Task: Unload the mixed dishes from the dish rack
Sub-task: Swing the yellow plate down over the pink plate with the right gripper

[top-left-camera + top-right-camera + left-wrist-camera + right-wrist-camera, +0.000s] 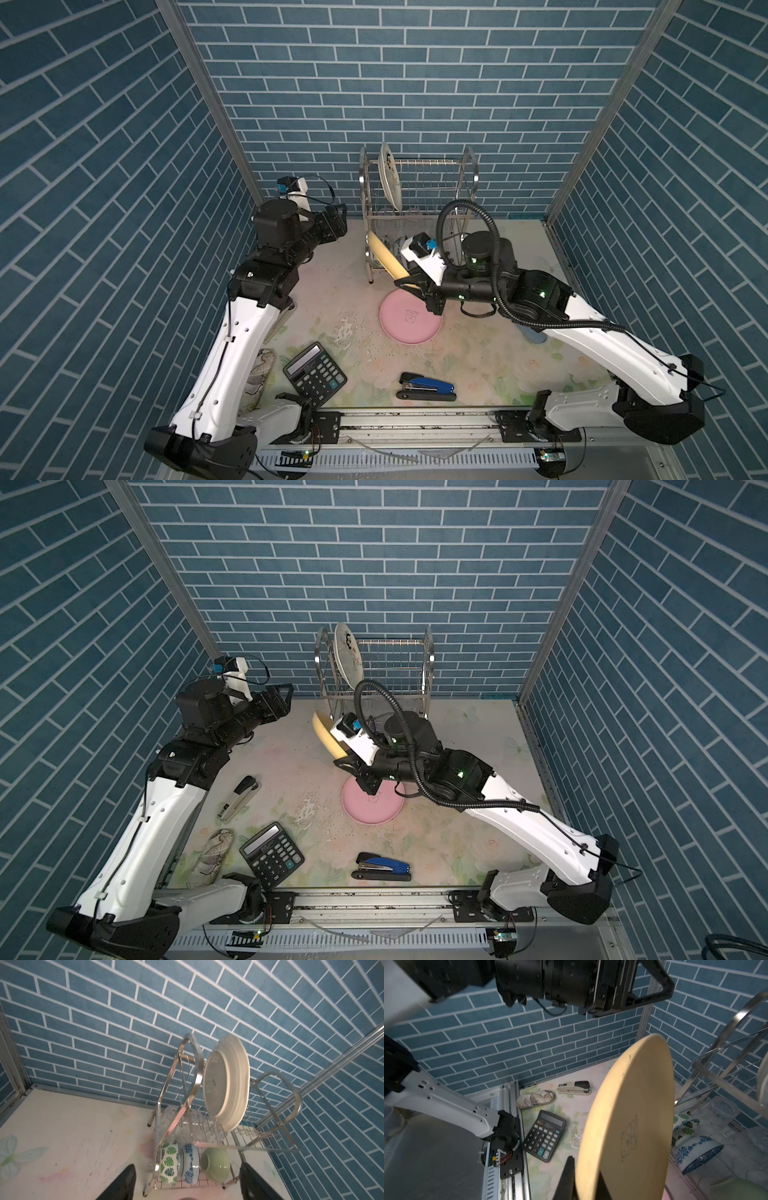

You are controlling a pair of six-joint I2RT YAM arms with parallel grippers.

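Plate-unloading underway: your right claw [409,286] pinches the yellow plate [384,257] (left claw [187,1165] spread wide); lower it flat beside the pink plate [407,330].

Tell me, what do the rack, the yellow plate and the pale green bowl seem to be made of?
The dish rack looks like polished steel: mirror-bright glints on its arched frame. The yellow plate is matte, without glare, thin-rimmed: probably plastic, not certain. The pale green bowl has a glossy sheen and a foot ring: likely glazed ceramic.
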